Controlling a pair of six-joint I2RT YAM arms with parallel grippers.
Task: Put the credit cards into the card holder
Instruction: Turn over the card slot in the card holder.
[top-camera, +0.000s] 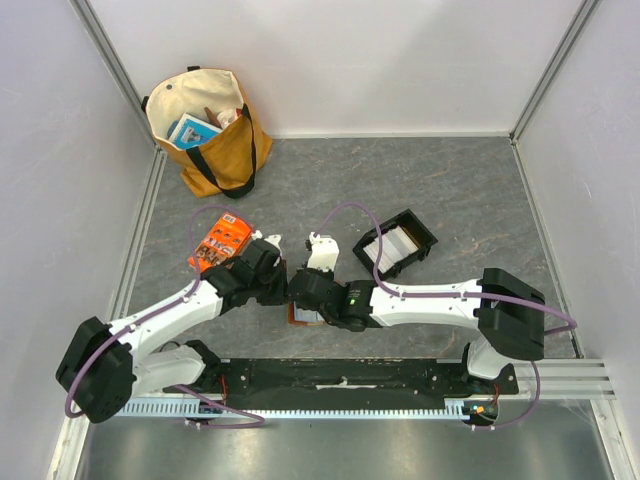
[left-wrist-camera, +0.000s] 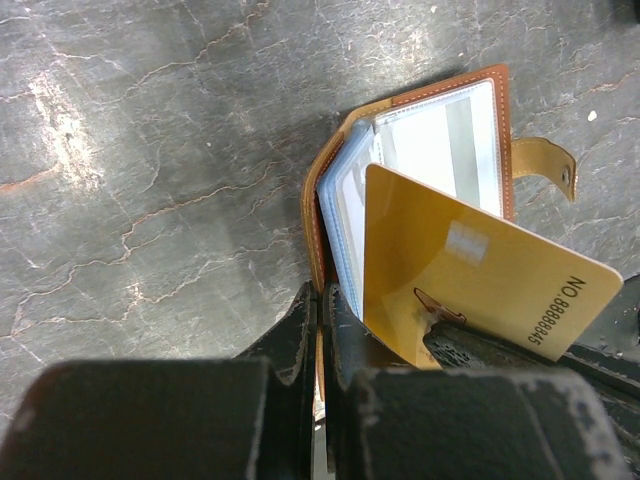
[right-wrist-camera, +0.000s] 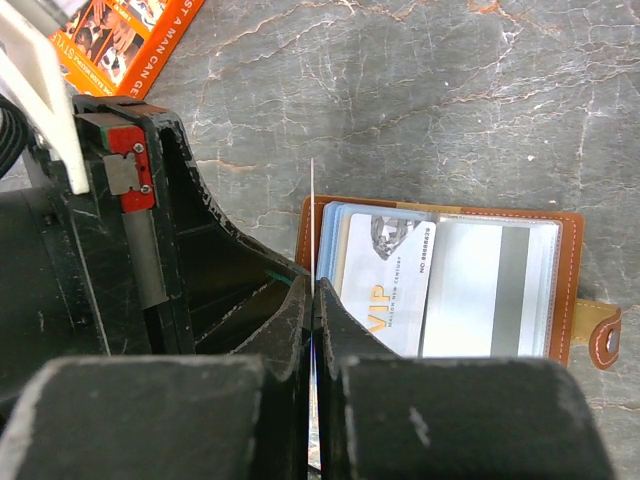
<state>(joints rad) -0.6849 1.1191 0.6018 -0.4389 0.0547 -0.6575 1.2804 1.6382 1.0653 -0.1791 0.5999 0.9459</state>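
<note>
While one card holder (right-wrist-camera: 571, 290) lies open, one gold card (left-wrist-camera: 470, 270) pinched

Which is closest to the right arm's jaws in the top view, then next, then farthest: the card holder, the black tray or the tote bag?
1. the card holder, right beneath, at the front middle.
2. the black tray, further back, to the right.
3. the tote bag, in the far back left corner.

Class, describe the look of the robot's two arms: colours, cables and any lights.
Both the left arm and right arm have white links, black joint housings and a looping purple cable; the right arm shows a small green light near its wrist.
</note>
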